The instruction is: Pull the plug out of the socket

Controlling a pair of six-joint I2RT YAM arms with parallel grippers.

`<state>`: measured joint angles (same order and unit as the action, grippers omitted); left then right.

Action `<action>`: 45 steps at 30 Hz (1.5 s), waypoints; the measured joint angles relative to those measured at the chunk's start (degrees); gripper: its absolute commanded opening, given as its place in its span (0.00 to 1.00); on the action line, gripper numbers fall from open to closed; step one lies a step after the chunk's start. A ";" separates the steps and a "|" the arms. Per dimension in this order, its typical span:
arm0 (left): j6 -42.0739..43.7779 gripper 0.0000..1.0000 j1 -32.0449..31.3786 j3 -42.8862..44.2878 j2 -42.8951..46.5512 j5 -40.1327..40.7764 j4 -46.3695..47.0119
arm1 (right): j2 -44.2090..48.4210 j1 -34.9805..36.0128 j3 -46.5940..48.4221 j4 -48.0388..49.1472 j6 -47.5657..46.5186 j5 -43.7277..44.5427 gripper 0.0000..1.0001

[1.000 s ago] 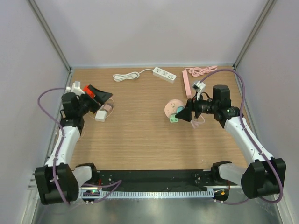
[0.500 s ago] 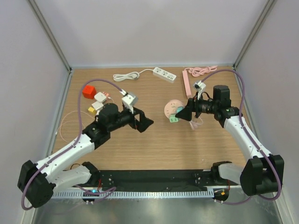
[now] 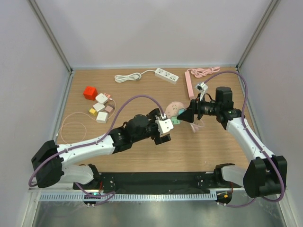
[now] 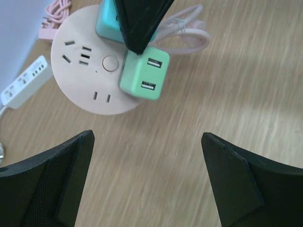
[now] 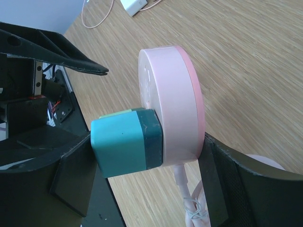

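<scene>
Left claw [image 4: 147, 137] hangs spread wide; the green plug [image 4: 144, 78] sits just ahead of it, seated in the socket [image 4: 80, 80]. Right claw [image 5: 147, 139] clamps socket and teal plug [image 5: 120, 142] together. Best to centre the fingers on the green plug's sides, then pull straight out.

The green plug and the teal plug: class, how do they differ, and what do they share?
The green plug is paler and shows two USB slots; the teal plug is darker. The green plug lies mostly uncovered; a finger of the right claw crosses the teal plug. Both are plugged into the round socket.
</scene>
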<state>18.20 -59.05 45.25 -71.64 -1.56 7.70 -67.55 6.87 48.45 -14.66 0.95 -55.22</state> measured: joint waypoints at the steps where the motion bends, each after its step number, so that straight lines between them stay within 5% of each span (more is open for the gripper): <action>1: 1.57 1.00 -0.48 0.66 -0.98 0.98 0.66 | 0.00 0.00 -0.11 0.15 0.26 -0.11 0.01; 9: 10.47 1.00 -3.69 4.81 -7.76 6.99 4.24 | -0.35 0.02 -0.37 1.31 2.03 -0.92 0.01; 12: 12.57 0.91 -4.48 5.70 -9.44 8.15 4.72 | -0.35 0.00 -0.42 1.60 2.67 -1.05 0.01; 16: 13.99 0.63 -5.09 6.91 -11.50 9.35 4.96 | -0.35 0.00 -0.46 2.27 3.56 -1.20 0.01; 26: 15.34 0.56 -5.73 9.46 -13.84 11.30 5.81 | -0.37 0.00 -0.59 3.32 4.42 -1.42 0.01; 29: 15.50 0.44 -6.16 10.23 -14.71 12.07 5.92 | -0.37 0.00 -0.63 3.52 4.70 -1.42 0.01; 32: 16.55 0.21 -6.78 11.06 -15.87 13.81 6.01 | -0.44 0.00 -0.74 3.67 5.27 -1.20 0.01; 33: 17.18 0.00 -7.04 11.21 -16.26 14.36 6.16 | -0.57 -0.04 -0.79 3.96 5.57 -1.31 0.01; 45: 17.64 0.00 -7.39 11.30 -17.14 16.57 6.75 | -1.16 -1.20 -3.15 8.48 15.52 1.60 0.01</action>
<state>35.83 -66.43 56.55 -88.77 15.00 14.46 -68.71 5.67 45.30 -6.17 16.47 -53.63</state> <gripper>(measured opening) 0.345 0.823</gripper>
